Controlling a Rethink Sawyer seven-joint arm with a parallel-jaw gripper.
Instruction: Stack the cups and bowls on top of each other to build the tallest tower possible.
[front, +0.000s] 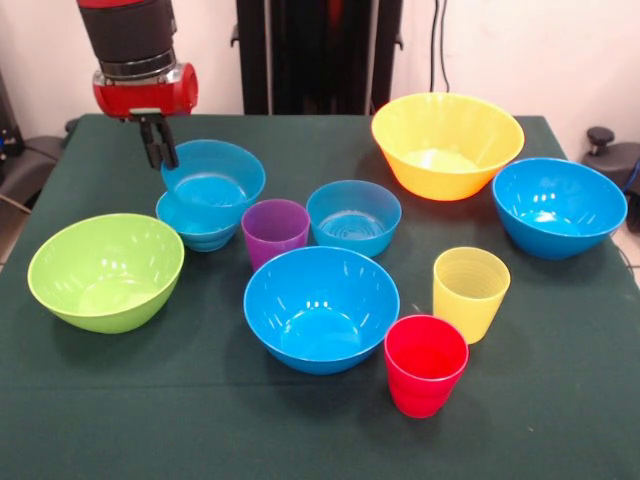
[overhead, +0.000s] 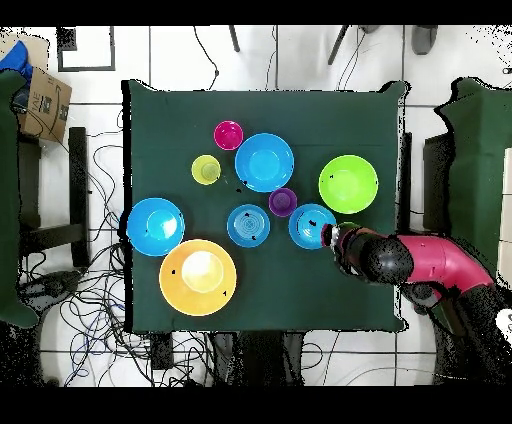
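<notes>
One small blue bowl is held up over another at the table's left. My gripper (front: 160, 150) holds the left rim of the top bowl between its fingers; from overhead the gripper (overhead: 335, 238) is at that bowl's edge. A lime green bowl (front: 105, 270) stands to the left. The purple cup (front: 275, 232), another small blue bowl (front: 353, 217) and a large blue bowl (front: 320, 308) fill the middle. The yellow cup (front: 470, 292) and red cup (front: 425, 363) stand front right. A big yellow bowl (front: 447, 143) and a large blue bowl (front: 558, 205) sit far right.
A dark green cloth (front: 100, 430) covers the table. In the overhead view a cardboard box (overhead: 42, 100) lies beyond one side of the table, and cables (overhead: 95, 310) run over the floor around it.
</notes>
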